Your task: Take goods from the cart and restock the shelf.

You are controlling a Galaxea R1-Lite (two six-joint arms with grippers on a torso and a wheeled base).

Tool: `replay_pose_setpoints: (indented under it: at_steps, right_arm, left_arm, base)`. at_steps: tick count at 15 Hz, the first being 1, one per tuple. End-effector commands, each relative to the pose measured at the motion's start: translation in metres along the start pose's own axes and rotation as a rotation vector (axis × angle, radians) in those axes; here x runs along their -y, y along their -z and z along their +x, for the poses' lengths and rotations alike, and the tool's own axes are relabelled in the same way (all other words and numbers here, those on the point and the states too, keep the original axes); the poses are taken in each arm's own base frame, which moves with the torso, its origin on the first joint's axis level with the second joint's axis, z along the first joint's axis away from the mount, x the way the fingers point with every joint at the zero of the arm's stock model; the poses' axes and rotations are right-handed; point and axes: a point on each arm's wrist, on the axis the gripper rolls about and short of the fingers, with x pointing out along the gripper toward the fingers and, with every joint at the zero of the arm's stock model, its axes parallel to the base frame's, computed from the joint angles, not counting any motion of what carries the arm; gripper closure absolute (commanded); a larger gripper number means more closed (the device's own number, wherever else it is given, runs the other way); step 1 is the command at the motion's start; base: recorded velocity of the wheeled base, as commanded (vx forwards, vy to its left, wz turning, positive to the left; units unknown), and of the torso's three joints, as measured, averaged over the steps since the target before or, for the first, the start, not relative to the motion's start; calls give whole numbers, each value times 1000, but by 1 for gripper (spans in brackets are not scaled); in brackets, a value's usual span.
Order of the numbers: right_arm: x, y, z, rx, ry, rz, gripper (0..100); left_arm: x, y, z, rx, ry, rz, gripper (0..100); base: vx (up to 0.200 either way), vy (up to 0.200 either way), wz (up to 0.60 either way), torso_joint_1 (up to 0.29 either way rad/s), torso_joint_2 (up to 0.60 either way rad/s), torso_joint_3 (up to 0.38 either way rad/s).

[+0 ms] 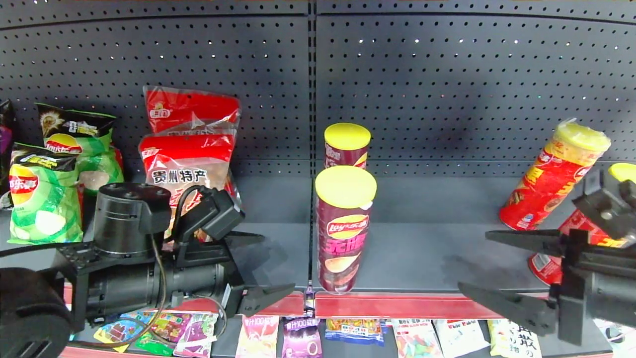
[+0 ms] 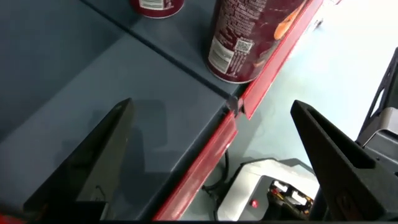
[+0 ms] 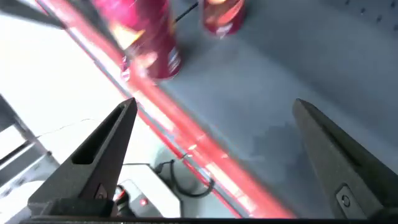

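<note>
A purple chip can with a yellow lid (image 1: 345, 228) stands upright at the front edge of the grey shelf (image 1: 427, 248), and a second one (image 1: 346, 144) stands right behind it. My left gripper (image 1: 278, 262) hangs open and empty just left of the front can, level with the shelf's red front strip (image 1: 397, 304). In the left wrist view the open gripper (image 2: 211, 104) spans the shelf edge, with the can (image 2: 249, 37) beyond it. My right gripper (image 1: 473, 260) is open and empty at the right, in front of two red chip cans (image 1: 551, 179). The right wrist view has the gripper (image 3: 214, 102) over the shelf edge.
Green chip bags (image 1: 44, 199) and red snack bags (image 1: 189, 149) fill the shelf's left end. One red can leans, the other (image 1: 571, 233) is partly hidden behind my right arm. Bare deck lies between the purple and red cans. Small packets (image 1: 348, 333) line the lower shelf.
</note>
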Motion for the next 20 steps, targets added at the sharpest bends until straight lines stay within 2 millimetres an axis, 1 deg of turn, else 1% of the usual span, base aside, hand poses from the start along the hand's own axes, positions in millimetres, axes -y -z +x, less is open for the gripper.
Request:
replay_pose_setpoints:
  at_steps: [1, 2, 6, 11, 20]
  right_arm:
    - [-9, 16, -27, 55, -6, -5, 0]
    - [-9, 18, -32, 71, 4, -8, 0]
    - [-9, 17, -41, 105, 32, 16, 0]
    - [-8, 15, -41, 109, 35, 18, 0]
    - [-7, 13, -40, 109, 49, 18, 0]
  left_arm:
    - [-5, 1, 19, -27, 18, -6, 0]
    - [-8, 0, 26, -30, 20, -5, 0]
    - [-13, 0, 37, -42, 21, -3, 0]
    - [-19, -3, 49, -41, 13, -3, 0]
    - [-27, -9, 62, -30, 9, 1, 0]
  base:
    - [0, 0, 0, 0, 0, 0]
    - [0, 0, 0, 0, 0, 0]
    - [0, 0, 0, 0, 0, 0]
    - [0, 0, 0, 0, 0, 0]
    - [0, 0, 0, 0, 0, 0]
